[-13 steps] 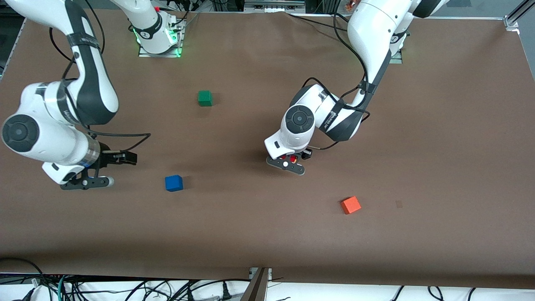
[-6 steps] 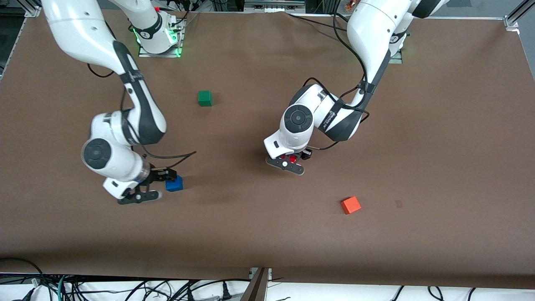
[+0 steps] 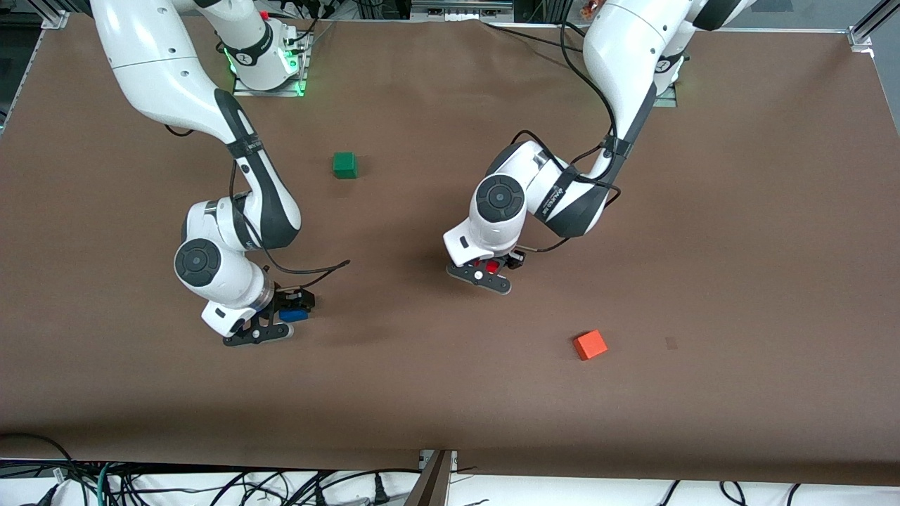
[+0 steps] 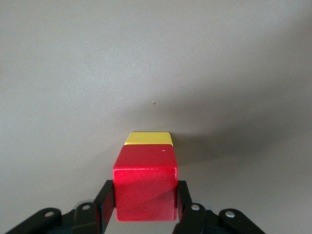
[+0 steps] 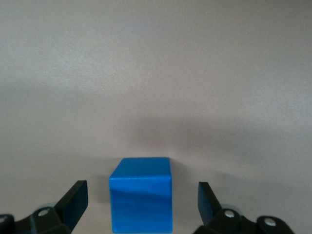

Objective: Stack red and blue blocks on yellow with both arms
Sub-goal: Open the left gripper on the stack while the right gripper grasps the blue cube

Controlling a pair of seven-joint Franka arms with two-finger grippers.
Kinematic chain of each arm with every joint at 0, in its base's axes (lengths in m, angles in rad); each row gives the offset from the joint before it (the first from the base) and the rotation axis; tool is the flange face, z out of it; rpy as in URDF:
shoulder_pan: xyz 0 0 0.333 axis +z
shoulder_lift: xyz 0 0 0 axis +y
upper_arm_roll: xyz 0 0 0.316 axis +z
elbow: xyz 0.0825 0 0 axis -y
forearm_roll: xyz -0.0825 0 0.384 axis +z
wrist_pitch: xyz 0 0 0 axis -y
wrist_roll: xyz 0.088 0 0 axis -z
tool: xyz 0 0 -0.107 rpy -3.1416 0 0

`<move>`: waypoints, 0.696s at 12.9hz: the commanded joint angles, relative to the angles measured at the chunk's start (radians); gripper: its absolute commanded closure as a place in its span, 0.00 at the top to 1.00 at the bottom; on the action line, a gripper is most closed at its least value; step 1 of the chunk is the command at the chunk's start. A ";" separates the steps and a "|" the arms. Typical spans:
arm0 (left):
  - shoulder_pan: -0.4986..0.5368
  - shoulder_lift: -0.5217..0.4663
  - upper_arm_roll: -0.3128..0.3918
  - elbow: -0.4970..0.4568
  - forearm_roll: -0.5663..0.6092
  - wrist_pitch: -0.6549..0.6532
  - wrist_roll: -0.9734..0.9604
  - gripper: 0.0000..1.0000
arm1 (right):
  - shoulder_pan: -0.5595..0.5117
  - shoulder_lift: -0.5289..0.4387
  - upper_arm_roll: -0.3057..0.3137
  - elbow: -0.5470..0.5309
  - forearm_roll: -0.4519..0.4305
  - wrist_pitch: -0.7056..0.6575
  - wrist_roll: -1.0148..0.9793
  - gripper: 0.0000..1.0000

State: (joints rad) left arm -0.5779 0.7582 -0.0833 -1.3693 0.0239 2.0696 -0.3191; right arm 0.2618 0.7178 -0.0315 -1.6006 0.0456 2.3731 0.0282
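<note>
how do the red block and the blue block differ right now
The red block sits on the yellow block, clamped between the left gripper's fingers; the blue block rests on the bare table, untouched between the right gripper's open fingers. They differ in color. Both are cubes of about equal size.
</note>
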 commanded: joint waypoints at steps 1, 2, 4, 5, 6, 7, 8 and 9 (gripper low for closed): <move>-0.005 0.047 0.005 0.036 0.028 -0.009 0.015 0.99 | -0.003 -0.011 -0.001 -0.045 0.017 0.043 0.001 0.96; -0.003 0.046 0.005 0.057 0.028 -0.012 0.012 1.00 | -0.004 -0.012 -0.001 -0.044 0.017 0.040 0.001 0.93; 0.001 0.043 0.005 0.099 0.022 -0.052 0.014 1.00 | -0.006 -0.011 -0.001 -0.044 0.017 0.038 0.002 0.86; 0.006 0.038 0.005 0.134 0.019 -0.095 0.014 1.00 | -0.006 -0.012 -0.001 -0.044 0.017 0.037 0.002 0.80; 0.019 0.038 0.005 0.185 0.021 -0.168 0.015 1.00 | -0.006 -0.012 -0.001 -0.044 0.019 0.037 0.002 0.75; 0.056 0.038 0.005 0.249 0.019 -0.242 0.017 1.00 | -0.006 -0.012 -0.001 -0.044 0.019 0.037 0.002 0.71; 0.102 0.032 -0.003 0.303 0.013 -0.299 0.017 1.00 | -0.006 -0.012 -0.001 -0.044 0.019 0.037 0.002 0.67; 0.143 0.023 -0.009 0.341 0.013 -0.336 0.017 1.00 | -0.006 -0.012 -0.001 -0.044 0.017 0.035 0.001 0.61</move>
State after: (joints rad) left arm -0.5214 0.7788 -0.0700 -1.1431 0.0268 1.8365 -0.3197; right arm 0.2594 0.7175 -0.0348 -1.6294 0.0477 2.3980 0.0296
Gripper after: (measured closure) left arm 0.000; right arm 0.322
